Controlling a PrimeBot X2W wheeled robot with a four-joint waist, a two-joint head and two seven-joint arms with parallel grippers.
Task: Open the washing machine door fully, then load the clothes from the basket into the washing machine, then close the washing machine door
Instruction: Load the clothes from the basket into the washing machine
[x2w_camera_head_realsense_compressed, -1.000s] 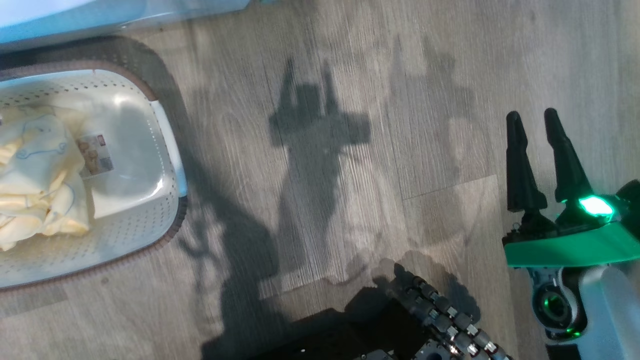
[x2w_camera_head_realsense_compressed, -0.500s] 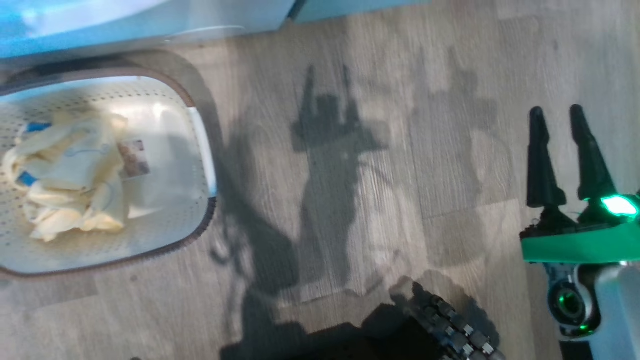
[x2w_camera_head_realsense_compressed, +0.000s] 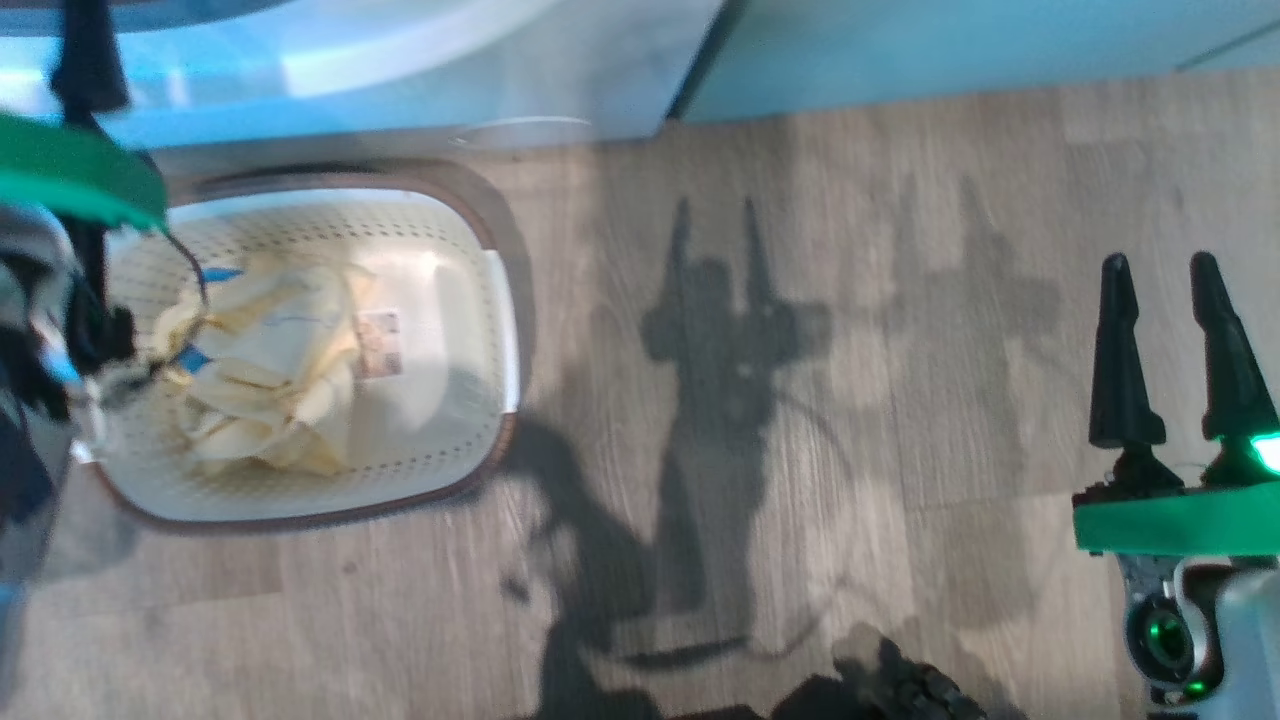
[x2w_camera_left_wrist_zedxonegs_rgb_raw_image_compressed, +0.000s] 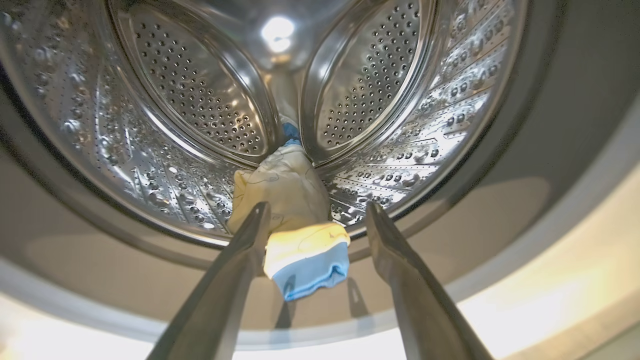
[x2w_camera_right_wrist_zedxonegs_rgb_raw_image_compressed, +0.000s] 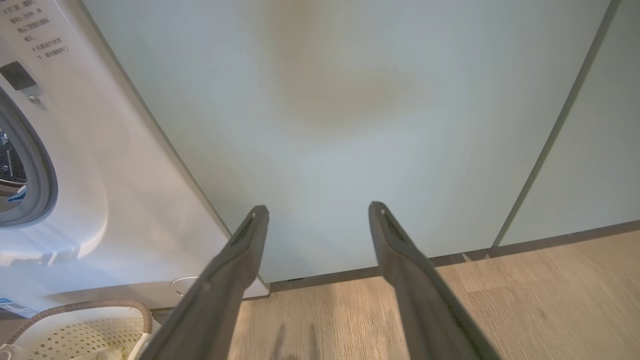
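Basket (x2w_camera_head_realsense_compressed: 440, 468) partly hidden behind blurred left arm (x2w_camera_head_realsense_compressed: 40, 270); clothes (x2w_camera_head_realsense_compressed: 275, 385) inside.

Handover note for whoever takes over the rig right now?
Left hand: open at the mouth of the drum, gripping nothing.
Right hand: open, empty, over the floor right of the basket.
Things: one yellow piece with a blue cuff lies on the drum's lip, cuff hanging outward; a bundle of clothes lies in the basket before the washing machine.
Done: door open, one piece in.
Left: load the bundle, push the cuff in, close the door.
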